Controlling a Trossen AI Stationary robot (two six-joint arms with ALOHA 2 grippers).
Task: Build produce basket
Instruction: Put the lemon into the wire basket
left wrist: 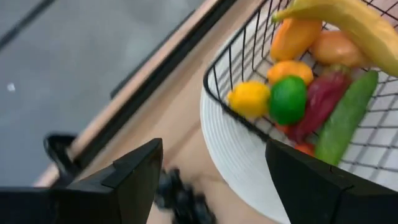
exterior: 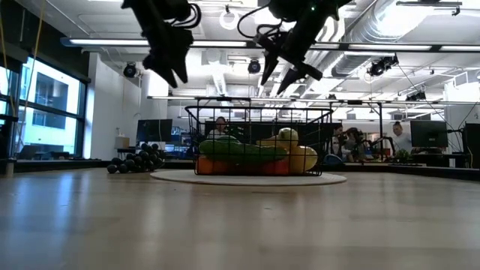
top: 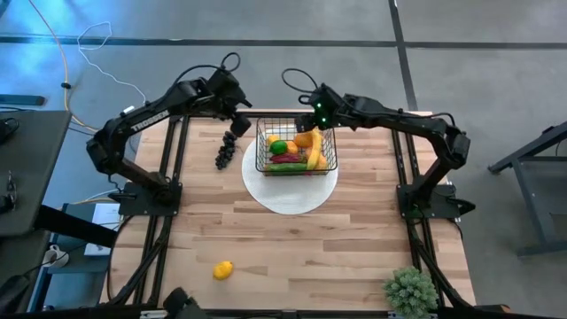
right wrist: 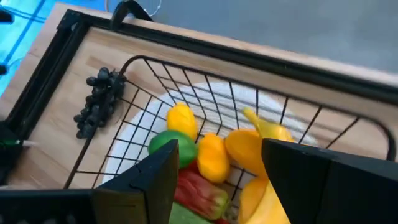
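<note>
The black wire basket [top: 297, 149] stands on the flat white disc [top: 291, 190] and holds a banana [top: 314, 151], a lemon [left wrist: 249, 98], a green piece [left wrist: 288, 98], a red piece and orange pieces. Dark grapes [top: 227, 151] lie on the table left of the basket. A second lemon [top: 222, 270] lies near the table's near edge. My left gripper [top: 239, 121] hangs open above the table between grapes and basket. My right gripper [top: 315, 115] hangs open above the basket's far rim. Both show well above the table in the low view, left gripper [exterior: 171, 71], right gripper [exterior: 291, 75].
A bushy green plant [top: 410, 291] sits at the table's near right corner. Bare wood lies between the disc and the near edge. People and desks show in the room behind the table in the low view.
</note>
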